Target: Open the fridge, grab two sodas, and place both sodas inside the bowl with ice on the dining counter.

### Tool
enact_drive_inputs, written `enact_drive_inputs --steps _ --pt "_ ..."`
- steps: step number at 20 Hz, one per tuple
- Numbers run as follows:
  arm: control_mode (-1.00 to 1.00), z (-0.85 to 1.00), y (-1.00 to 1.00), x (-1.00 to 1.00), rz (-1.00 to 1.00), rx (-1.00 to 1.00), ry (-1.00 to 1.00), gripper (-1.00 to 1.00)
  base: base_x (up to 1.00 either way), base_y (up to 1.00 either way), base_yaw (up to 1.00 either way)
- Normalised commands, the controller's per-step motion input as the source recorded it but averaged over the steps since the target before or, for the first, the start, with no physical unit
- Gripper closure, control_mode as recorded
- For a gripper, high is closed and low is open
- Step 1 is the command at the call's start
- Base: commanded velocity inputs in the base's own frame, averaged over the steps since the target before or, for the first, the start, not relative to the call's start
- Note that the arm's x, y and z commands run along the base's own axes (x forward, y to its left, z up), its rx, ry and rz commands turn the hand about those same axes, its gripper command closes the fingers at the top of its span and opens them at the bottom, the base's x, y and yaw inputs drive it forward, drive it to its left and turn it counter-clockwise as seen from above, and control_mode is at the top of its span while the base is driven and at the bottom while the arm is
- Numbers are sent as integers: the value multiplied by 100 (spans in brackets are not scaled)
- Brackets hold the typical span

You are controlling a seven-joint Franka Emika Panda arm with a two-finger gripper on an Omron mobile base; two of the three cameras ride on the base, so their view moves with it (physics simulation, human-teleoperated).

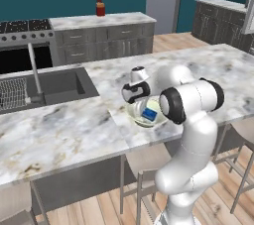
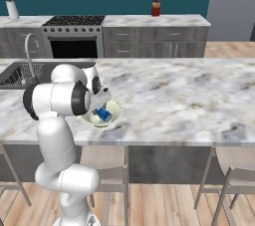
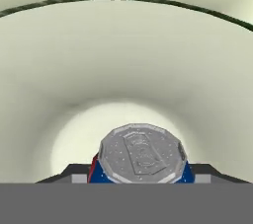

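The small blue soda can with its silver top sits inside the shallow round cream-green bowl. The robot's dark two-finger gripper is clamped on the can. The bowl rests on the white-grey marble counter.

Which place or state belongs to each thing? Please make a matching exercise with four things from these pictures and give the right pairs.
Things:
1. blue can
2. bowl
3. red bottle
4. faucet

Places or states:
A. stands on the back counter against the teal wall
B. rises beside the dark sink
C. rests on the marble counter near its front edge
D. sits inside the bowl, between the fingers

Right pairs: 1-D, 2-C, 3-A, 4-B
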Motion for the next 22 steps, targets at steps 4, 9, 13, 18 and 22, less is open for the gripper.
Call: enact_drive_inputs --steps 4,9,13,18,22 --pt "-100 -9 0 -10 0 0 -7 -100 0 0 0" --pt "-100 3 -2 -1 0 2 -5 -100 0 0 0" --pt "-100 28 0 8 0 2 0 -100 0 0 0" --pt "-100 53 0 3 0 1 -1 -100 0 0 0" --pt "-100 67 -3 -31 0 3 -4 -100 0 0 0"
